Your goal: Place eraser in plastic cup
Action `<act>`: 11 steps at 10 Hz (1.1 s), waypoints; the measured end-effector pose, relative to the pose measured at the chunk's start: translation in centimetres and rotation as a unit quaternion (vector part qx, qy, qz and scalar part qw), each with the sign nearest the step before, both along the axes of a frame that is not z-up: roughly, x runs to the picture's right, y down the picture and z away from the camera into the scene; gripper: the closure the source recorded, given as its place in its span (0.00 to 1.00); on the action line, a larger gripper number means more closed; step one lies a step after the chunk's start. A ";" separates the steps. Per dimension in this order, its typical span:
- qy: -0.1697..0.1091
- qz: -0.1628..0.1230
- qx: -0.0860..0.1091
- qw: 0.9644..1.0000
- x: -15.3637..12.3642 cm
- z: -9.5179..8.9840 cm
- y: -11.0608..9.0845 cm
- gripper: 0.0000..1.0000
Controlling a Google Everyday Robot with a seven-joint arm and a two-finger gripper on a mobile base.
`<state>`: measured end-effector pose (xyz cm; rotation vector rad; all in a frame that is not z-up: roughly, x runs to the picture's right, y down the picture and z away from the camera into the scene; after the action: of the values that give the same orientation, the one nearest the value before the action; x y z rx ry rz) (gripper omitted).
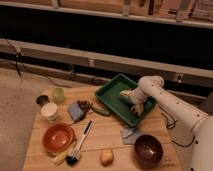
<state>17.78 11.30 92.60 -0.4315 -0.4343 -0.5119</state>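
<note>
My gripper [132, 103] is at the end of the white arm and reaches down into the green tray [111, 95] at the back right of the table. It sits low over the tray floor, near the tray's right side. I cannot make out the striped eraser anywhere; it may be hidden at the gripper. A pale green plastic cup [58, 94] stands at the back left of the table, far from the gripper. A white cup [49, 111] and a small dark cup [42, 100] stand close to it.
On the wooden table [105, 135] lie a blue block [75, 112], a dark red cluster [84, 105], a green vegetable [100, 110], an orange bowl [58, 137], a brush [80, 145], a yellow fruit [106, 156], a grey-blue cloth [129, 134] and a dark bowl [148, 148].
</note>
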 end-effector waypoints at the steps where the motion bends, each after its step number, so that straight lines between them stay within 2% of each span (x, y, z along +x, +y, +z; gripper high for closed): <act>1: 0.017 -0.015 0.004 1.000 0.3 -0.3 -0.6 0.20; 3: 0.058 -0.060 0.006 0.996 0.5 -0.7 -1.8 0.20; 5: 0.089 -0.100 0.003 0.991 0.6 -0.5 -2.4 0.20; 7: 0.109 -0.136 -0.014 0.985 0.7 0.3 -2.3 0.22; 8: 0.120 -0.156 -0.025 0.980 0.3 0.9 -2.1 0.30; 9: 0.128 -0.166 -0.033 0.977 0.2 1.3 -1.9 0.39; 11: 0.141 -0.172 -0.042 0.974 0.6 1.7 -1.8 0.58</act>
<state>18.34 9.53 94.31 -0.6568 -0.1061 -0.7574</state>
